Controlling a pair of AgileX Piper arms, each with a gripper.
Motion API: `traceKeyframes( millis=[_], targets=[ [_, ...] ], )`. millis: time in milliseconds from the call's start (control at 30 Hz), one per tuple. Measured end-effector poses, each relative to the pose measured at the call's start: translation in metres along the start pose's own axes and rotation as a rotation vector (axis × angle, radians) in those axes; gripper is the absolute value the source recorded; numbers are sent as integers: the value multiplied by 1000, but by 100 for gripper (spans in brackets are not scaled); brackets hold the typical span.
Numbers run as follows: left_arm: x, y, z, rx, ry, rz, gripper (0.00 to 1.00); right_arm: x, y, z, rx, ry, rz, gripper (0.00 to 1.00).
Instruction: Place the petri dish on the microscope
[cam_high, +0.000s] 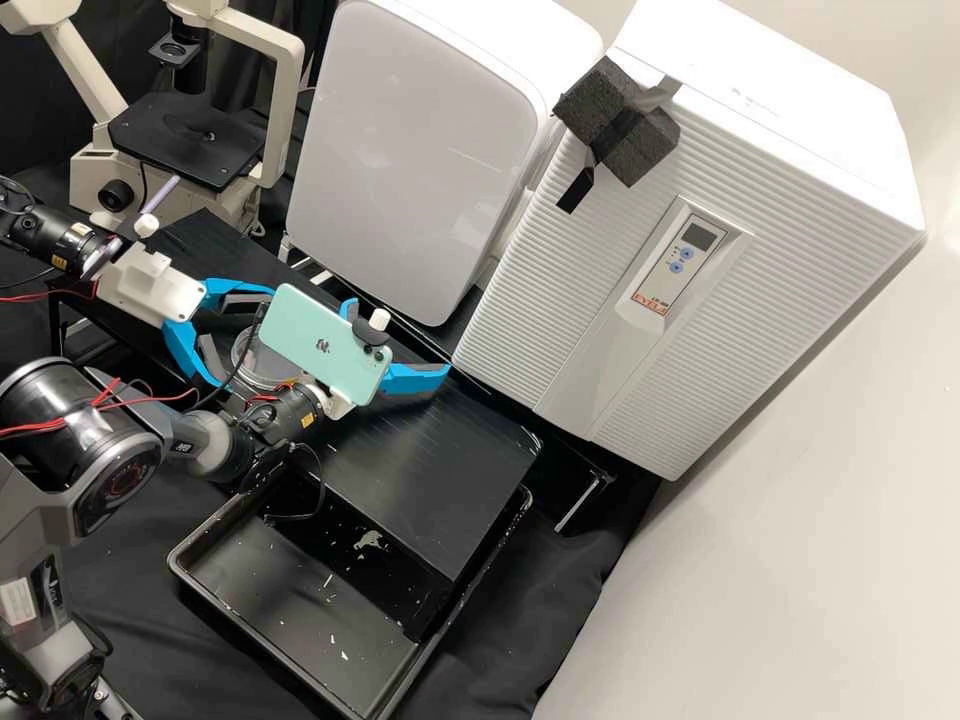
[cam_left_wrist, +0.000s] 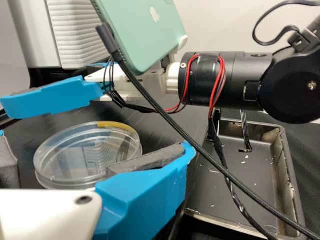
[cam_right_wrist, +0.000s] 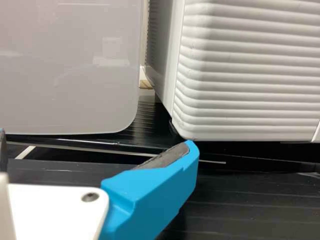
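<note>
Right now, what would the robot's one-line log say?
left blue-fingered gripper: open at clear round petri dish | right blue-fingered gripper: open, holding nothing | dish: on black benchtop, not yet on cream microscope

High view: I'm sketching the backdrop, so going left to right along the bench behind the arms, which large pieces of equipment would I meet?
Microscope → smooth-fronted white appliance → ribbed white appliance.

A microscope (cam_high: 185, 145) stands in the upper left of the frame, with a big white box (cam_high: 420, 160) to its right. Left of the middle, a clear round dish (cam_high: 252, 364) is near a green phone (cam_high: 310, 340). A black tray (cam_high: 260, 585) sits at the bottom.
</note>
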Motion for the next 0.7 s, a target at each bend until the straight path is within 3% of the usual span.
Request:
traceKeyframes(
  millis=[233, 400, 700],
  targets=[
    [6, -4, -5, -9, 6, -11, 100, 0, 0, 0, 0, 0, 0, 100],
    [8, -10, -8, -55, 11, -21, 100, 0, 0, 0, 0, 0, 0, 100],
    [9, -11, -7, -77, 5, -21, 100, 0, 0, 0, 0, 0, 0, 100]
  ],
)
